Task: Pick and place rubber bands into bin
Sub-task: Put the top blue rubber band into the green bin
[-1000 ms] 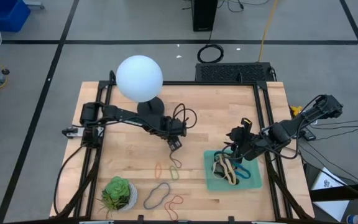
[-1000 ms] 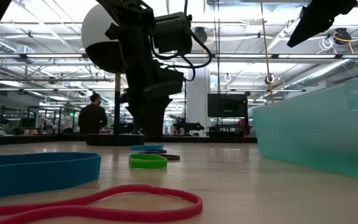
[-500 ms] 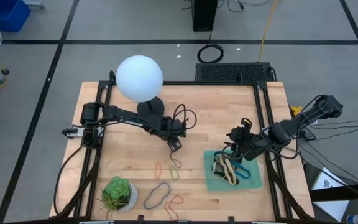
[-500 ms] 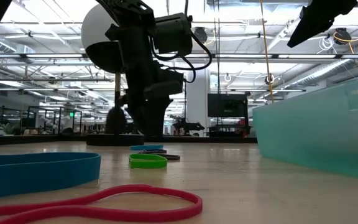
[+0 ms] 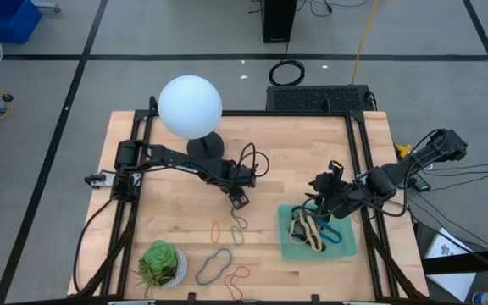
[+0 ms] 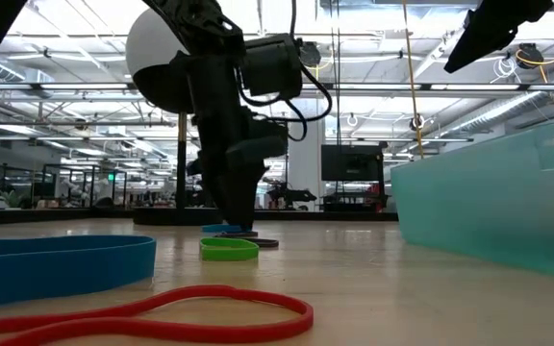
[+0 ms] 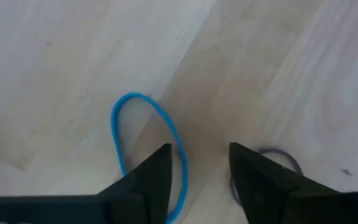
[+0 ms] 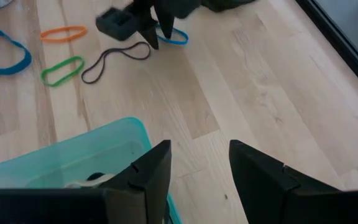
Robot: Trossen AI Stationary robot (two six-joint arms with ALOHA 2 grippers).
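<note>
Loose rubber bands lie on the wooden table: a blue one (image 7: 143, 140), a dark one (image 7: 277, 159), a green one (image 6: 229, 249), an orange one (image 5: 216, 229), a grey-blue one (image 5: 214, 264) and a red one (image 5: 239, 276). My left gripper (image 7: 201, 171) points down, open, low over the table. One side of the blue band runs between its fingers, and the dark band lies just outside them. Whether the fingertips touch the band I cannot tell. The mint-green bin (image 5: 346, 246) holds several bands. My right gripper (image 8: 201, 165) hangs open above the bin's far edge.
A white globe lamp (image 5: 190, 106) on a dark base stands behind the left arm. A potted succulent (image 5: 161, 263) sits at the near left corner. Bare wood lies between the loose bands and the bin (image 8: 61, 155).
My left gripper has sunk a little toward the table, down over the blue band. The bands on the table lie as before.
</note>
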